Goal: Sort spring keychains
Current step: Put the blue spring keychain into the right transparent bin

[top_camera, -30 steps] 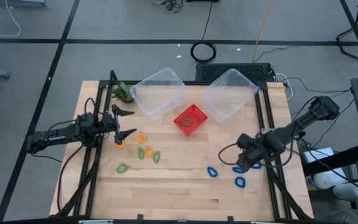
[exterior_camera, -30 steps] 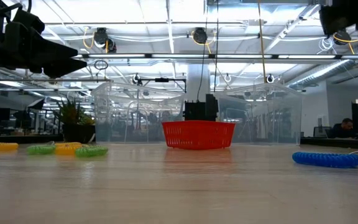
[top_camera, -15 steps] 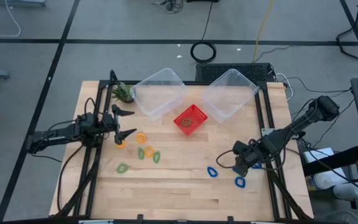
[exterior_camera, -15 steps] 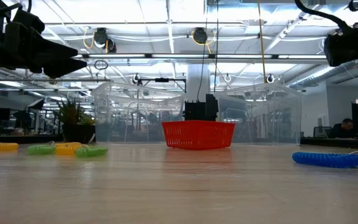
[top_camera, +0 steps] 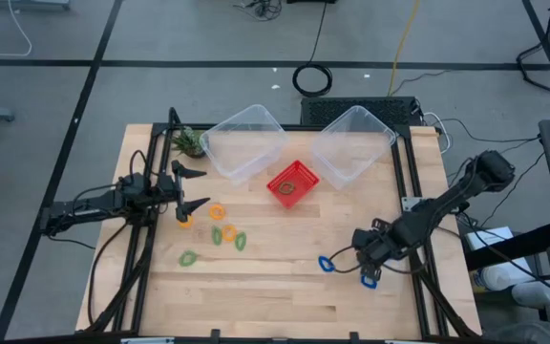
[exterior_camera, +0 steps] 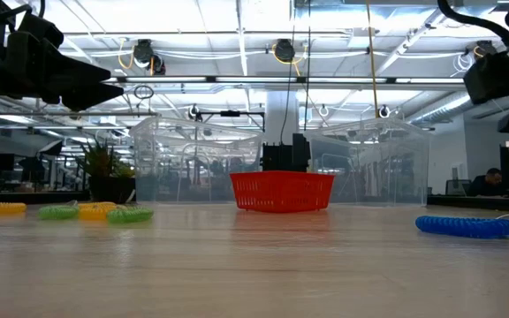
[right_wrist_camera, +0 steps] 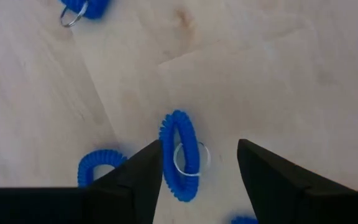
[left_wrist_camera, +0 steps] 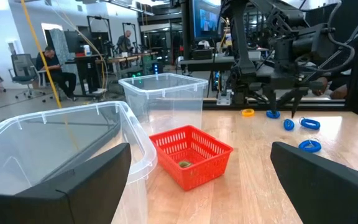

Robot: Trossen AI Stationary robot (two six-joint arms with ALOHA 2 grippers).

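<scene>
right hand part open, empty, poised over small blue coiled spring keychain near surface's right edge, apparently lining up a pick | left hand open, idle by left edge | orange-green coils unsorted

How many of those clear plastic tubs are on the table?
2, both at the table's far edge: the left tub beside the small plant, the right tub on the red basket's other side.

Pretty bright and even all round, lit by ceiling strip lights that glare in the low view. Shadows on the table are soft. Nearest tabletop looks blurry.
</scene>
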